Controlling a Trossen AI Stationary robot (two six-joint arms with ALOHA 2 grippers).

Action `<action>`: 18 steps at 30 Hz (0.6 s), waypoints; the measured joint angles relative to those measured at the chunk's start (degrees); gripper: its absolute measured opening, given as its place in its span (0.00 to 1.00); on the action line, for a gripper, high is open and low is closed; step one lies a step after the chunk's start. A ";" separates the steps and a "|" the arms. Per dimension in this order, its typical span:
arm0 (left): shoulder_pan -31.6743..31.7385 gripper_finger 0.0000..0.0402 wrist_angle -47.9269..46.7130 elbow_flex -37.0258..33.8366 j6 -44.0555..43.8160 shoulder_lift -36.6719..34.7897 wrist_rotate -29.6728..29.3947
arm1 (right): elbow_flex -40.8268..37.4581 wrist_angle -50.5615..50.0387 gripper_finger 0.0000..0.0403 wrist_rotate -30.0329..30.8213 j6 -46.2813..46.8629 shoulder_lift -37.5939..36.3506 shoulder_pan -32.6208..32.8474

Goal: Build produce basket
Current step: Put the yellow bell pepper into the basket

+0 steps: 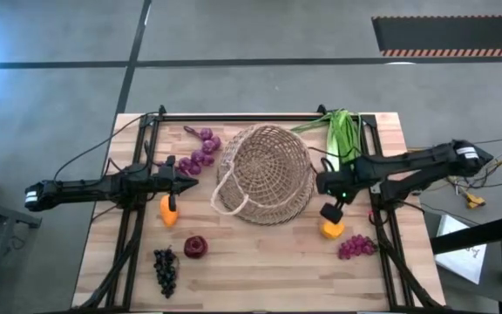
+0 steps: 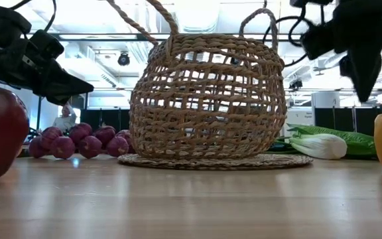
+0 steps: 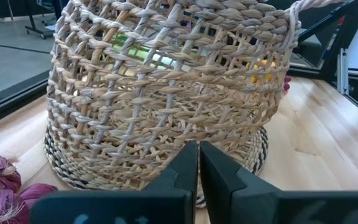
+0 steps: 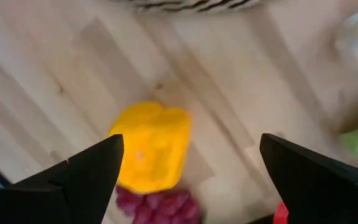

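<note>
The tan wicker basket [image 1: 264,174] stands upright on its flat round base [image 2: 211,161] at the table's middle. My left gripper [image 1: 190,181] waits shut just left of it, its fingertips [image 3: 197,168] pointing level at the basket's wall [image 3: 166,93]. Right of the basket, my right gripper [image 1: 331,212] hangs open and points steeply down above an orange fruit [image 4: 149,146] that lies on the table between and below the spread fingers. A purple grape bunch [image 1: 356,247] lies just right of that fruit. Green leeks [image 1: 342,135] lie at the far right.
Left of the basket lie a bunch of red onions, a second orange fruit [image 1: 170,212], a dark red apple [image 1: 195,247] and a dark grape bunch [image 1: 166,269]. Black frame rails [image 1: 138,166] run along the table's left, far and right sides.
</note>
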 joint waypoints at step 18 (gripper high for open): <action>-0.01 0.00 0.02 0.00 0.00 0.02 -0.02 | 1.35 0.86 0.92 5.95 17.75 11.45 18.48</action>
